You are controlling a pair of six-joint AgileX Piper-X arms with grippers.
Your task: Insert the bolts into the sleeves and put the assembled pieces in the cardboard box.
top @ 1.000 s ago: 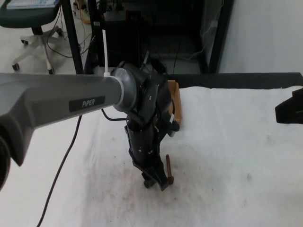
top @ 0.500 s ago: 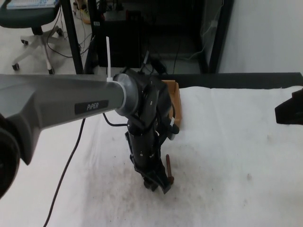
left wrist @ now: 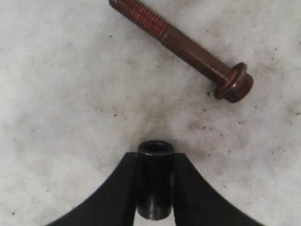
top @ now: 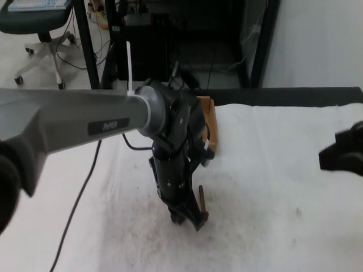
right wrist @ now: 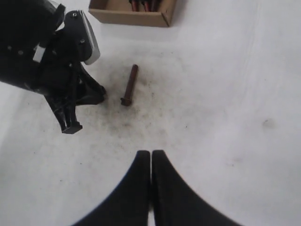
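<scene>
- As you look over the bench, note the white cloth covering point(top: 283, 141). It is speckled with dark grime, thickest around the left arm's gripper.
- Behind the bench you have one dark office chair on a pale castor base point(top: 39, 39) and black upright frame posts point(top: 258, 51). A thin black cable point(top: 71, 212) trails over the white surface.
- One rust-brown threaded metal bolt with a flanged hex head point(left wrist: 188, 47) lies flat on the cloth. It is just beside the left gripper point(left wrist: 155, 160) and not touching it.
- One short black cylindrical sleeve point(left wrist: 155, 197) is clamped between that gripper's two fingers, with its open bore showing past the fingertips.
- One shallow brown cardboard box point(right wrist: 134, 18) sits beyond the bolt. You can see reddish-brown pieces inside, cut off too much to count.
- Your right gripper point(right wrist: 151, 157) hovers over the cloth well apart from the bolt, its fingers pressed together on nothing.
</scene>
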